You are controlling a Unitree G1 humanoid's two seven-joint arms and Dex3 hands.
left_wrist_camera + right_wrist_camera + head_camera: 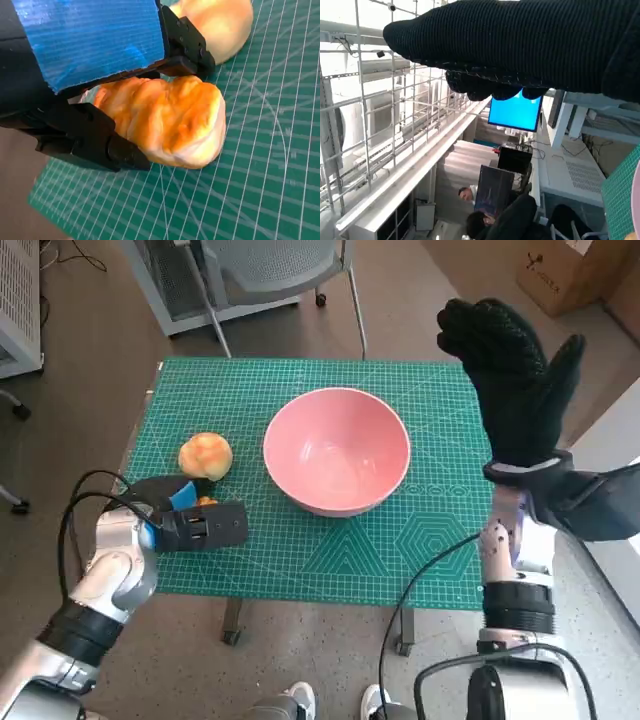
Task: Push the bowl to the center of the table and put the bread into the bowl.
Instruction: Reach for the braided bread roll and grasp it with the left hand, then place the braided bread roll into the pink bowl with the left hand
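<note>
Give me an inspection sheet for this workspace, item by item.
Surface: green cutting mat covering the small table.
Job's things: pink bowl near the mat's middle, empty; one bread roll in the left hand; a second bread roll on the mat beside it.
Clutter: nothing seen.
Hands: left hand grips a roll low at the mat; right hand raised, fingers spread, holding nothing.
Cables: black cables loop at both forearms.
Surroundings: chair, cardboard box, people.

Green-matted table (300, 560) bears pink bowl (337, 450) and two breads (205, 456)
</note>
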